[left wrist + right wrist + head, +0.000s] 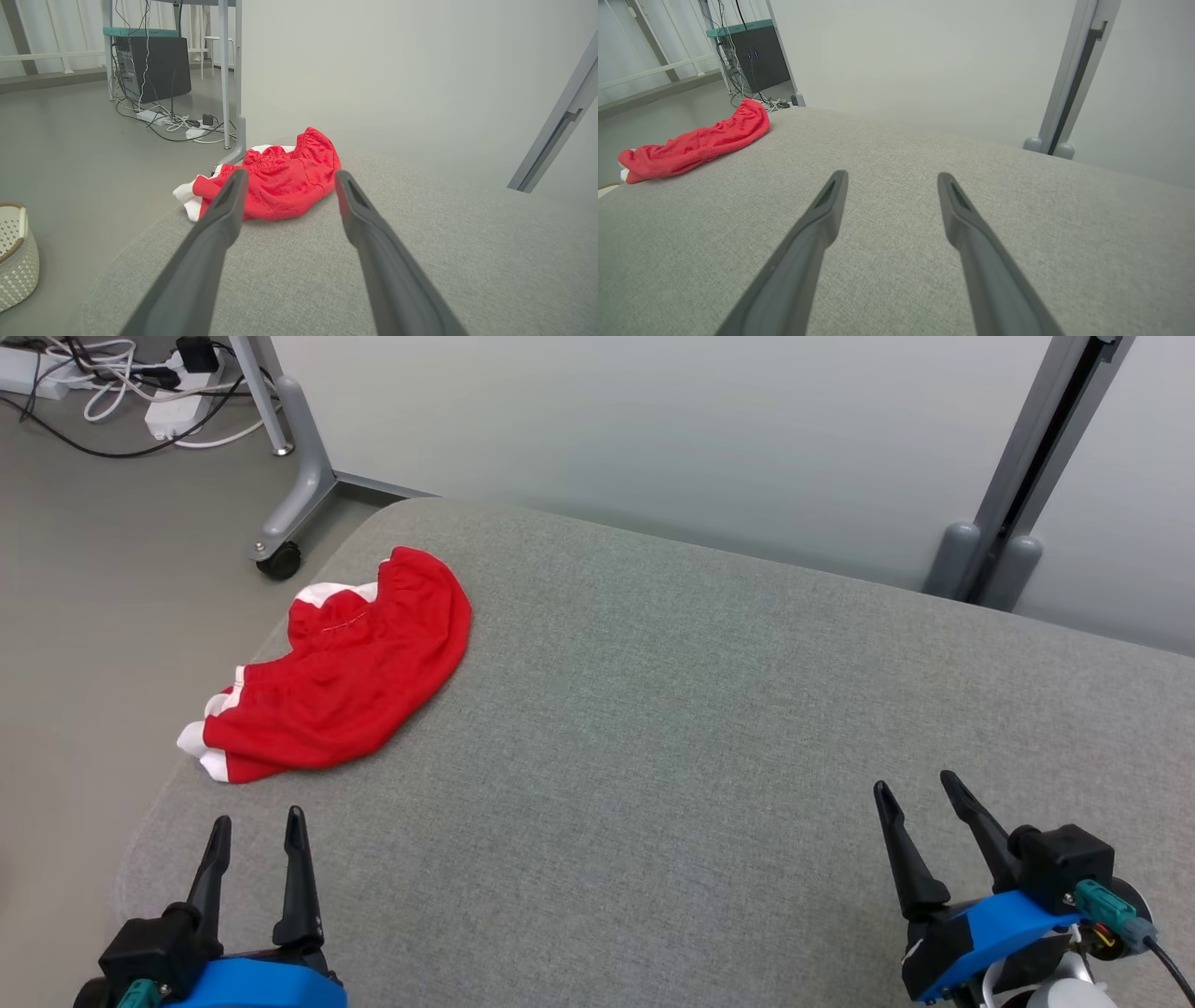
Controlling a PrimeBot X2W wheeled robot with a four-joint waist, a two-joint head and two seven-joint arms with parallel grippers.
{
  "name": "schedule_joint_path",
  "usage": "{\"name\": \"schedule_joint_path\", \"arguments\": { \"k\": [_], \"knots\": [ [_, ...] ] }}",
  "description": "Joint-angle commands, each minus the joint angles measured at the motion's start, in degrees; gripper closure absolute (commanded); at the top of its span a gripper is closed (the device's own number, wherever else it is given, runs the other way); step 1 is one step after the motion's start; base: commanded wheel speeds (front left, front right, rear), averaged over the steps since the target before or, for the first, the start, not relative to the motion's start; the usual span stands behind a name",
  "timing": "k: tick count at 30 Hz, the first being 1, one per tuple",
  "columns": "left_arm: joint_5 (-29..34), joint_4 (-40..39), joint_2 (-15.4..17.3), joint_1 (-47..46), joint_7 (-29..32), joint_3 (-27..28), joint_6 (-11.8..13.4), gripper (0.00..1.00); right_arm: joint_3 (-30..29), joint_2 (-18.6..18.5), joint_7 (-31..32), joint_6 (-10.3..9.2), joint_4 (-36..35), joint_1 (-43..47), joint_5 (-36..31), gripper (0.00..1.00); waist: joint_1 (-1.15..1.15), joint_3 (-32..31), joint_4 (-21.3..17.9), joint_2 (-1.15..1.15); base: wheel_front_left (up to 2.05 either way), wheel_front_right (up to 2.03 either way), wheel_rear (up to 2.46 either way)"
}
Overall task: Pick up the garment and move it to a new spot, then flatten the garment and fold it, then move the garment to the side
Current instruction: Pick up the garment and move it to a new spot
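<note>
Though at table's (653, 709) left edge, garment (345, 672) clear of left tool (259, 815), right tool (913, 780), both agape.

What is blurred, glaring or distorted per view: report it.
Head view: even light, no glare, crumpled red-and-white fabric garment sharp. Left wrist view: left gripper fingers soft up close. Right wrist view: grey upholstered surface looks domed, likely wide-angle distortion.

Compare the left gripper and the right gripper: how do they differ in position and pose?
The left gripper sits close to the red garment and points at it. The right gripper is far from it, over bare grey surface. In the head view the left gripper stands nearly upright, while the right gripper leans leftward. Both are open and empty.
</note>
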Motion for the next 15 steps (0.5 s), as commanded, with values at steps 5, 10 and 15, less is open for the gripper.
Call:
{"name": "schedule_joint_path", "arguments": {
  "k": [5,10,15],
  "knots": [
    [-2.0,-0.1,2.7,-5.1,3.2,1.9,-1.0,0.00,-0.2,-0.5,-0.1,0.01,-0.3,-0.1,0.4,0.00,0.00,1.0,-1.3,0.00,0.00,0.00,0.00],
    [-4.2,-0.5,6.0,-11.1,8.6,4.7,-0.3,0.00,0.2,-1.1,0.4,0.01,-2.1,-1.4,-0.1,0.00,0.00,4.0,-3.5,0.00,0.00,0.00,0.00],
    [-9.7,2.2,9.6,-19.1,16.8,7.8,-1.4,0.00,1.3,-2.3,2.0,0.01,-5.1,-3.5,-0.8,0.00,0.00,9.9,-7.6,0.00,0.00,0.00,0.00]
  ]
}}
